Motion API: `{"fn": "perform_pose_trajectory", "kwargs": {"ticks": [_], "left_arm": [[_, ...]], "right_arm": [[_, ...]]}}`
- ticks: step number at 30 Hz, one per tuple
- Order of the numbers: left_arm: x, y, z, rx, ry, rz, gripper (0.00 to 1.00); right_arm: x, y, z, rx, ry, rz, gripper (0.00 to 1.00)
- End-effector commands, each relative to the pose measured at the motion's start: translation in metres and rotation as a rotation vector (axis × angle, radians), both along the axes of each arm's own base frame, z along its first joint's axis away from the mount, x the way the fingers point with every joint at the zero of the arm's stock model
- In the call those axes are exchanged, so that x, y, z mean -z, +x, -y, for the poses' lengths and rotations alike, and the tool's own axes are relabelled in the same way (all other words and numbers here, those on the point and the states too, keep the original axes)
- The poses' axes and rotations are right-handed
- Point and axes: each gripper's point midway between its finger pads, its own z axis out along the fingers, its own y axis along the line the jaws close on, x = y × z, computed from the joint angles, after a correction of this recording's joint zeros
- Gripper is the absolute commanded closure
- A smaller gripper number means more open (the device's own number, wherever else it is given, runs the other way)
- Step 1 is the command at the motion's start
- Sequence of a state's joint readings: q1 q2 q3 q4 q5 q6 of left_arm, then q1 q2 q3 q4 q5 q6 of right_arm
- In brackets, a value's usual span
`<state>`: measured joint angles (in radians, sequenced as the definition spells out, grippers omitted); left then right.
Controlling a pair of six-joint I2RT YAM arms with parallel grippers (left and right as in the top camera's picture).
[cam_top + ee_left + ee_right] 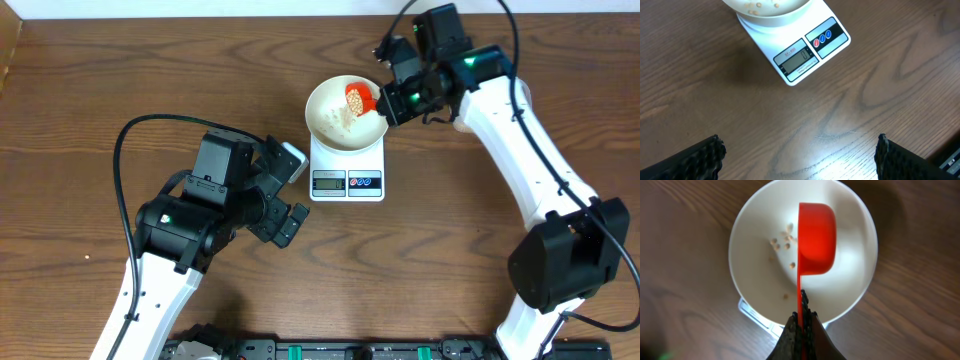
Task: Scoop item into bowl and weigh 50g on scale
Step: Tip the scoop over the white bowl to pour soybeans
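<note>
While the right gripper [801, 324] clamps the red scoop [815, 240] above the bowl [852, 297], beans [785, 240] should be tipped sparingly, checking the scale [805, 55]; left gripper [800, 157] stands open.

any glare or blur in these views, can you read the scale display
Left wrist: glare streak on the table at the bottom; scale in focus, its digits faint. Right wrist: scoop and bowl fairly sharp, wood around them blurred. Overhead: even light, display too small to read.
</note>
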<state>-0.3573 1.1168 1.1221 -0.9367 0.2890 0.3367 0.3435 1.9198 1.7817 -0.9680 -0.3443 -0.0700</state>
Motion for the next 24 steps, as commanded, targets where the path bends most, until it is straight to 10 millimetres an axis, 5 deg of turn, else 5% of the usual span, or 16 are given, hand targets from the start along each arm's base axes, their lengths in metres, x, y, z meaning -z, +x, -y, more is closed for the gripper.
{"fn": "perform_pose_trajectory", "kwargs": {"ticks": [1,12,24], "left_arm": [[0.005,-0.001,0.000,-0.006,0.004,-0.016,0.02],[0.005,-0.001,0.000,-0.006,0.004,-0.016,0.02],[0.005,-0.001,0.000,-0.006,0.004,-0.016,0.02]], "right_arm": [[-0.010,0.008,0.000,-0.032,-0.150,0.111,0.99],[-0.029,0.008,-0.003,-0.038,-0.468,0.286,0.99],[-0.028,0.001,-0.016,-0.068,-0.412,0.269,0.99]]}}
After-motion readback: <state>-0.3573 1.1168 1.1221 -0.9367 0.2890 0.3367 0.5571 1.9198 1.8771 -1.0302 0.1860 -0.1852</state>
